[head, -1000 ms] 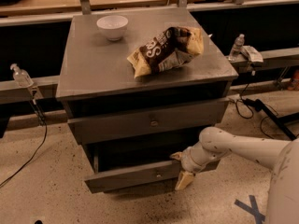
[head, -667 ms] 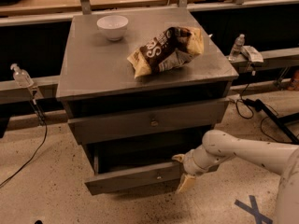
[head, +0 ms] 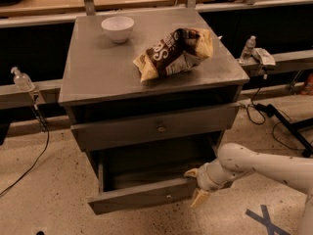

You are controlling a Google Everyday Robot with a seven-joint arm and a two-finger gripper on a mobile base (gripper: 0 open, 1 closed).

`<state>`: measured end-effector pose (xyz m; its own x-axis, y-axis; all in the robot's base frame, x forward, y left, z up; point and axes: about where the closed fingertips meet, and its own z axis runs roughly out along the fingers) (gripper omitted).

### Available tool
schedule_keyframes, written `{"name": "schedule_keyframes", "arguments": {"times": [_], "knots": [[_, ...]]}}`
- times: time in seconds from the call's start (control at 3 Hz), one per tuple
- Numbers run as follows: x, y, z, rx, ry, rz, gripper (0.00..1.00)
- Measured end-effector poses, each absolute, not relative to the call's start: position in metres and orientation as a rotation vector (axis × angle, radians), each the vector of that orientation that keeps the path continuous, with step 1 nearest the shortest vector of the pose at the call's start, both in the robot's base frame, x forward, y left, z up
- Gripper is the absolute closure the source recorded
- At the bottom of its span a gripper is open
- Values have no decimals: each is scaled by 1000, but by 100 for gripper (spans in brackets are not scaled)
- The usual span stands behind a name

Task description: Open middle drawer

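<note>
The grey cabinet [head: 98,72] has an upper drawer [head: 122,133] with a round knob. Below it, the middle drawer [head: 137,199] with a small metal knob is pulled well out, and its dark inside shows. My gripper [head: 195,185] is at the right end of that drawer's front panel, right against it. My white arm [head: 259,165] reaches in from the right. Anything below the open drawer is hidden by it.
A white bowl [head: 117,28] and a brown chip bag [head: 173,53] lie on the cabinet top. Clear bottles stand on ledges at the left [head: 22,78] and right [head: 248,48]. Cables [head: 274,119] run over the floor at the right. Blue tape [head: 266,219] marks the floor.
The middle drawer has slid further out toward the camera. My gripper has moved with it, slightly toward the camera. The cabinet and the things on it have not moved.
</note>
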<state>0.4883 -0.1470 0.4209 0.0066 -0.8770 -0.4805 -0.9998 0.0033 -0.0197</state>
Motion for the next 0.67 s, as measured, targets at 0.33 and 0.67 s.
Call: {"name": "schedule_keyframes", "arguments": {"times": [0.33, 0.67], "knots": [[465, -150, 419, -1908, 1970, 499, 34], [465, -150, 419, -1908, 1970, 500, 33]]}}
